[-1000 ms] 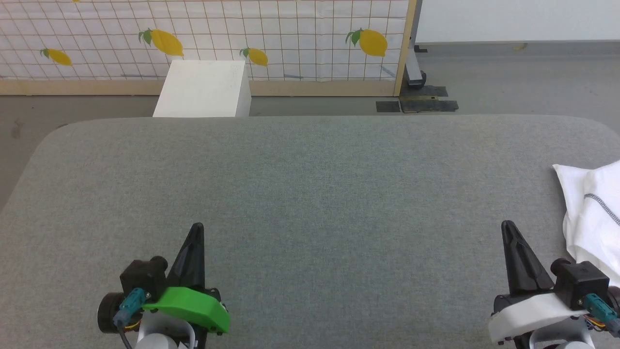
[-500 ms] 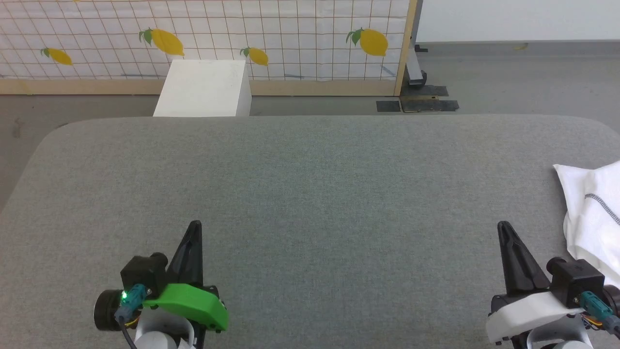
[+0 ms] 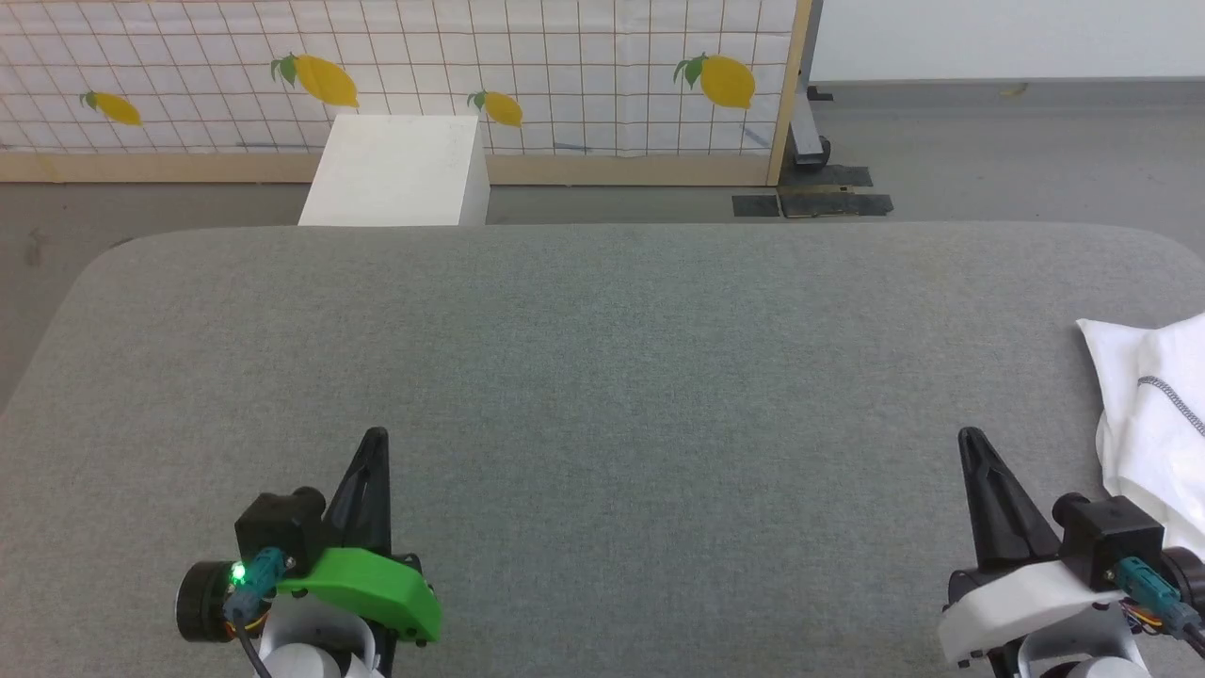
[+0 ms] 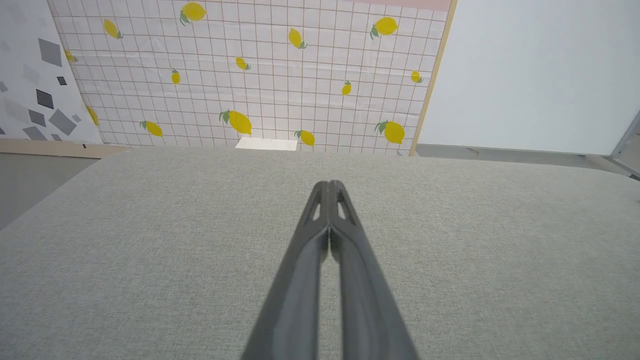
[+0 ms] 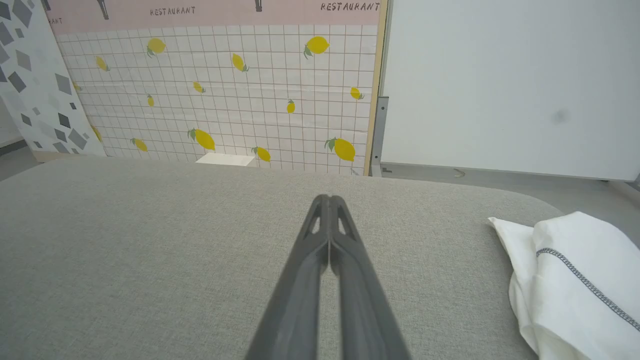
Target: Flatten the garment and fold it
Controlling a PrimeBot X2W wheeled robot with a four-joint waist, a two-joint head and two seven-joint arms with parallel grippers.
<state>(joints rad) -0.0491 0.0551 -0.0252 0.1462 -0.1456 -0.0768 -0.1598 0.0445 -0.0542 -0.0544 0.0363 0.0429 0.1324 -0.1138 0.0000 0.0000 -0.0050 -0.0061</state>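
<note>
Garment (image 3: 1153, 414): bunched, not flattened, at the right edge of the grey padded table (image 3: 602, 358), partly cut off by the head view. One zigzag-stitched seam is seen. Its long axis cannot be told.

Right gripper (image 3: 970, 441): fingers pressed together, nothing held. The garment lies just to its right and slightly ahead. Left gripper (image 3: 375, 438): likewise closed and empty, well apart from the garment.

Judgement: the first reach falls to the right arm.

Beyond the table: white box (image 3: 395, 169), lemon-print panel (image 3: 565, 66), grey floor (image 3: 988, 160).
</note>
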